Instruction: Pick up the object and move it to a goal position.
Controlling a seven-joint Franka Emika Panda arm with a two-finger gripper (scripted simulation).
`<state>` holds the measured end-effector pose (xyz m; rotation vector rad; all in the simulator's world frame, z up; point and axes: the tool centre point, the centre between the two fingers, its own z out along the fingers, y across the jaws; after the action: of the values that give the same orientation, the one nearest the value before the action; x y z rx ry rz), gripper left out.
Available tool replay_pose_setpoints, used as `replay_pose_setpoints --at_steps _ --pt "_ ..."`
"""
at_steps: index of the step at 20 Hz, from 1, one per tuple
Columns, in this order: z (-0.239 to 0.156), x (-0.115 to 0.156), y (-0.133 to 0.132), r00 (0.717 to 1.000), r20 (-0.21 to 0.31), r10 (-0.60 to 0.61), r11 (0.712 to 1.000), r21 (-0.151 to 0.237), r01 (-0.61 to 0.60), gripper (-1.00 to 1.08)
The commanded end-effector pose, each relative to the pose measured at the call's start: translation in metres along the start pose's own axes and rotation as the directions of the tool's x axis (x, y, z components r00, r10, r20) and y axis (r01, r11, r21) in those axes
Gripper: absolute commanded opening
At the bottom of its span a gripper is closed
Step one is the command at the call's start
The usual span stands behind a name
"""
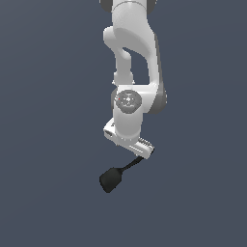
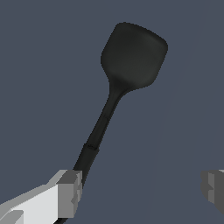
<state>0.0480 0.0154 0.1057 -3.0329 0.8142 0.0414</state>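
- The jaws of the gripper (image 2: 141,189) stand wide apart in the wrist view, one pale finger (image 2: 70,192) at one side of the frame and the other finger (image 2: 213,186) at the opposite edge, with open grey background between them.
- The black spatula (image 2: 131,61) lies with its thin handle right against the first finger; the handle passes beneath that finger and shows again at the frame's bottom edge, so whether it truly touches cannot be told. The other finger is well apart from it.
- From that finger the handle runs away from the gripper at a slant and widens into a rounded-square blade, matte and dark, seen almost flat-on.
- In the exterior view the gripper (image 1: 129,140) hangs tilted below the white Panda arm (image 1: 132,58), its lower end toward the exterior view's right.
- There the spatula (image 1: 112,179) shows past the gripper's lower end, blade toward the bottom of the picture and the exterior view's left, the whole tool aslant.
- The plain slate-grey field in both views is the surface seen from above, and the spatula lies on it.
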Motion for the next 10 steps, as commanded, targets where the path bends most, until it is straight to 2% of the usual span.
replay_pose_setpoints --at_steps 1,10 --pt "0.007 0.005 -0.005 0.998 -0.004 0.069 0.998 0.002 -0.069 1.0" --pt "0.027 0.018 -0.019 0.963 -0.016 0.268 0.963 0.01 -0.268 1.0"
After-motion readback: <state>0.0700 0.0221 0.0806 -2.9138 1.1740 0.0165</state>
